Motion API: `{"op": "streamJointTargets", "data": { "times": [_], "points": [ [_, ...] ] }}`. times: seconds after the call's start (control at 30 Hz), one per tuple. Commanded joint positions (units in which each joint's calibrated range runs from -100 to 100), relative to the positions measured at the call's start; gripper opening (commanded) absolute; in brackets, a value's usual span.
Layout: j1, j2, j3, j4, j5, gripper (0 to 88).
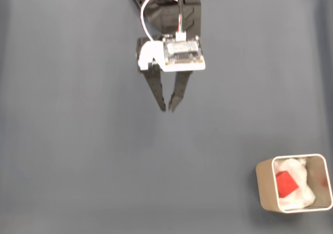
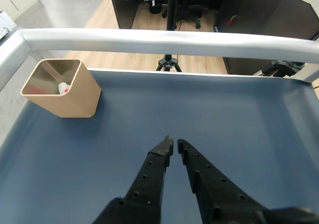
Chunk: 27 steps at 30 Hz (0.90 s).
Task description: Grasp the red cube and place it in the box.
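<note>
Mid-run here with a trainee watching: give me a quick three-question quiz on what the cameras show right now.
1. True or false: the red cube lies inside the box in the fixed view.
2. In the fixed view, where is the box on the blue mat? A) upper left B) centre C) lower right
3. Fill in: the gripper has its fingertips nearly together and holds ______.

Key
1. True; it rests on the white paper lining.
2. C. In the wrist view the box appears at upper left instead.
3. Nothing; the gripper is well apart from the box.
</note>
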Motion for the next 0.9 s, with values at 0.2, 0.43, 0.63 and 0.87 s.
{"op": "streamJointTargets", "data": {
  "times": [0.2,0.43,0.63,0.87],
  "points": [
    [0.33,-15.8,14.79,-2.67,0.34,0.0],
    [0.26,-27.41,28.66,-3.65,0.29,0.0],
    [0.55,-36.33,39.15,-3.4,0.29,0.0],
    [0.48,-42.57,47.37,-2.83,-0.15,0.0]
  ]
}}
